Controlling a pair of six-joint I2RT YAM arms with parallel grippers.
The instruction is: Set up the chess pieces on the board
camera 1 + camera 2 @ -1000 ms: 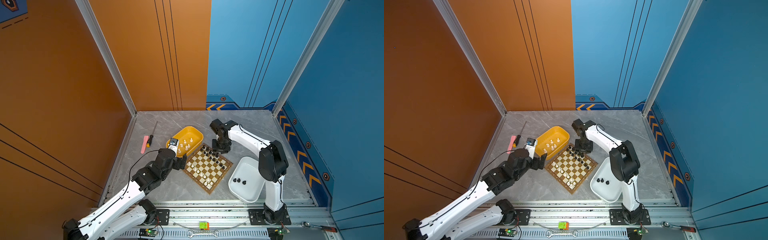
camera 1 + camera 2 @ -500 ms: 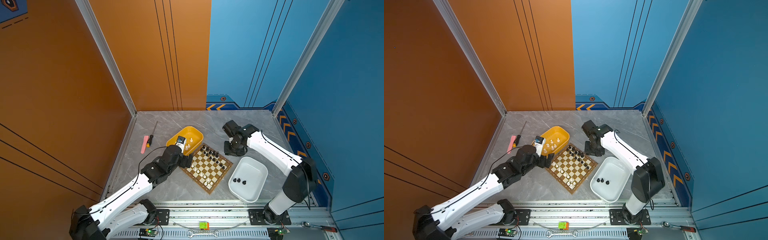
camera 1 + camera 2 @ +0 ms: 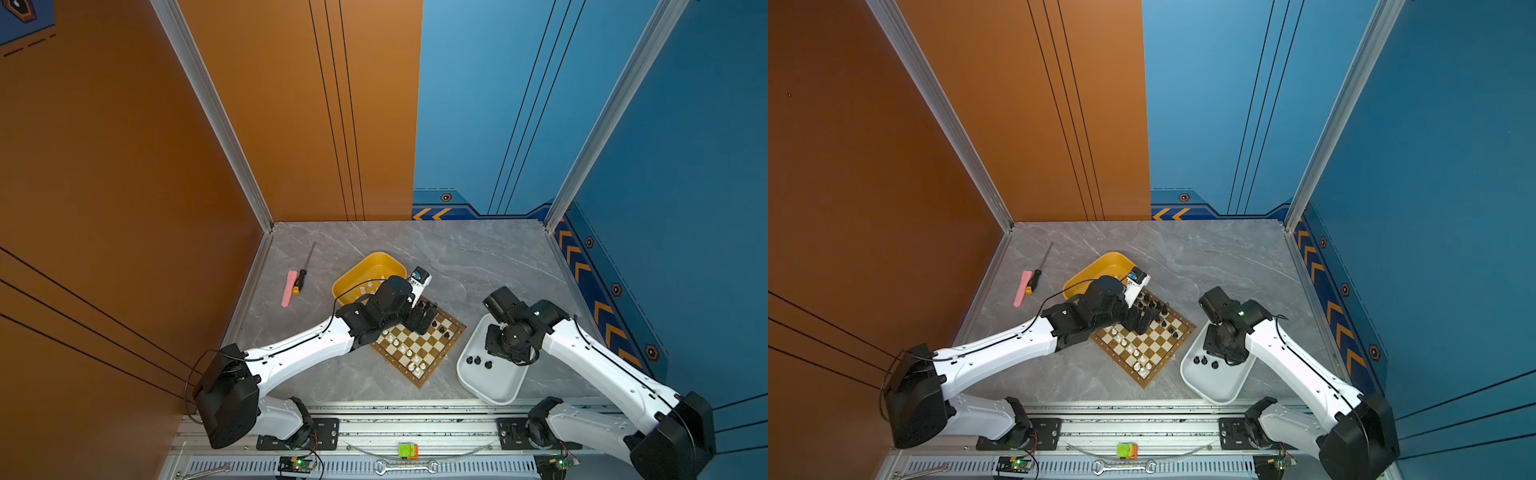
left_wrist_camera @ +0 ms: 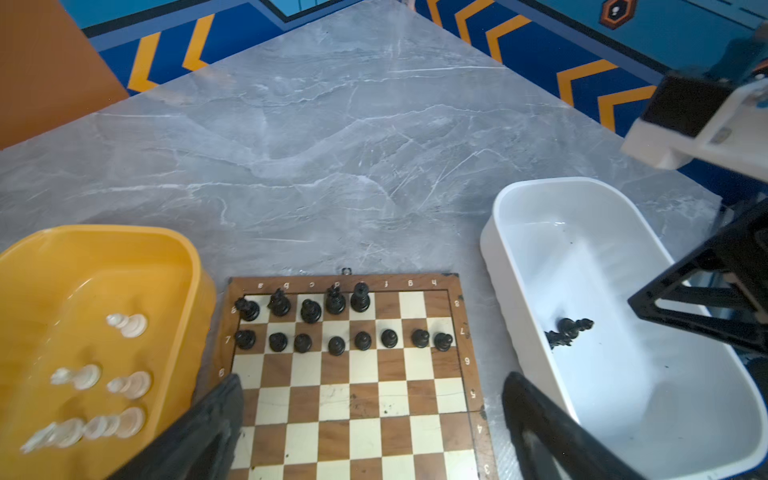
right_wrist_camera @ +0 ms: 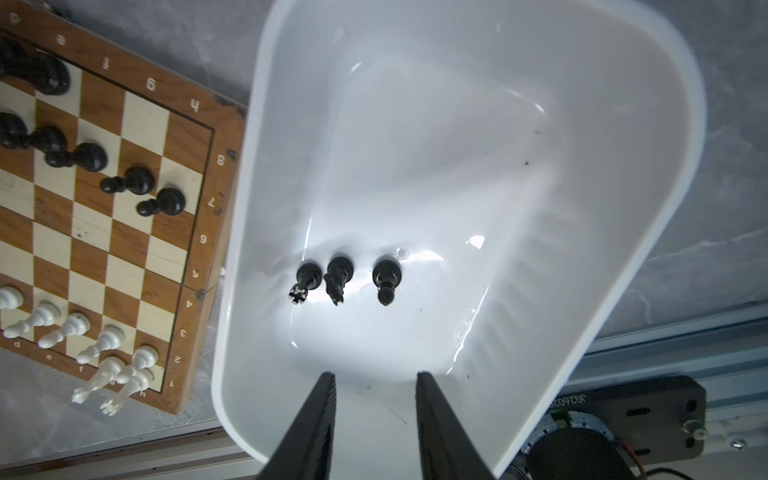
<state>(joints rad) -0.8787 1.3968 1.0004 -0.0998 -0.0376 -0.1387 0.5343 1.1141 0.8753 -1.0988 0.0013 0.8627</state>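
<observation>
Board (image 3: pixel 419 349), centre of tabletop (image 3: pixel 457 257): black pieces (image 4: pixel 336 345) are set on thirteen squares, with three back-rank squares vacant. Three loose black pieces (image 5: pixel 340 278) are stored in the white tray (image 5: pixel 602 208). Right claw (image 5: pixel 375 376), parted and empty, is poised above them; a descent and a pinch on one piece are judged next. Left claw (image 4: pixel 374 390), spread wide and empty, is held over the board.

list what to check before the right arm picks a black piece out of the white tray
1. right gripper empty, jaws apart: ok
2. right gripper over the white tray: ok
3. black pieces left in the tray, three of them: ok
4. whether those three stand or lie: cannot tell
5. free squares in the black back row: ok, three in a row
6. left gripper off the board: not ok, it hangs open over it and may block the way
</observation>
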